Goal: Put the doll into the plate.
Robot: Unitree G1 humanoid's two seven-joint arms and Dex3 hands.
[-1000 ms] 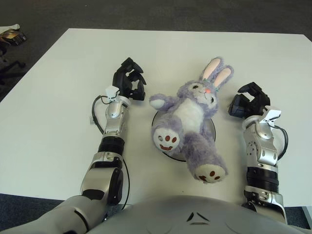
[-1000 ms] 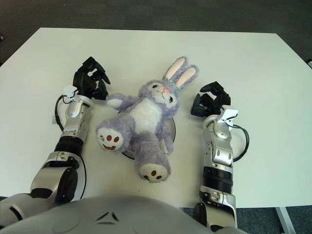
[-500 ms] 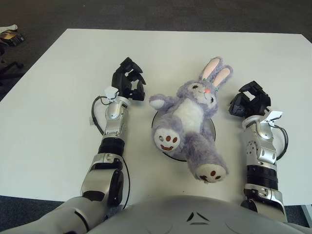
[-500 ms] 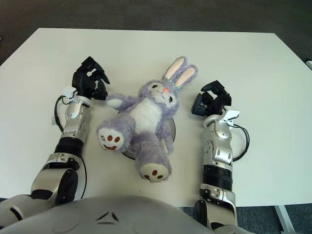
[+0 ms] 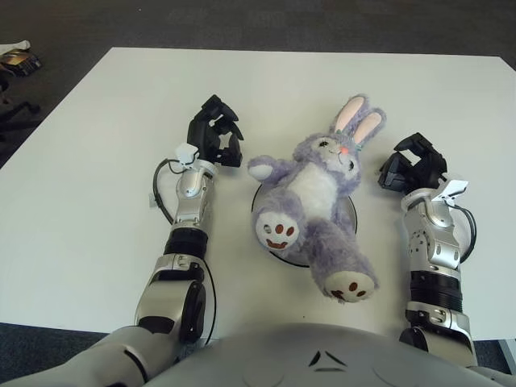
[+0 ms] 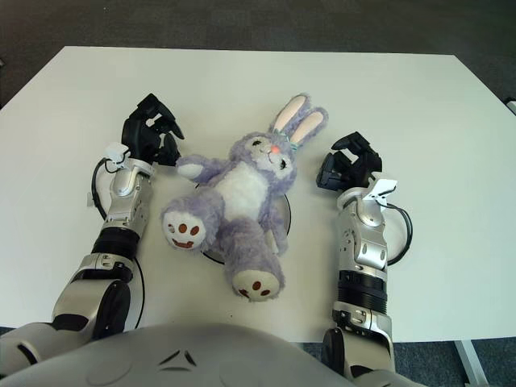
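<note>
one purple rabbit doll (image 5: 316, 201) lies on its back over one pale round plate (image 5: 348, 216) with a dark rim on the white bench (image 5: 97, 121), its body covering most of the plate, ears pointing away from the robot and one leg hanging past the near rim. compared with a second ago the doll and plate have not shifted, and both arms have barely moved. two robot hands flank it, the left robot hand (image 5: 214, 139) just beside the doll's arm and the right robot hand (image 5: 411, 166) near its ears, each with fingers loosely apart, holding nothing and clear of the doll.
</note>
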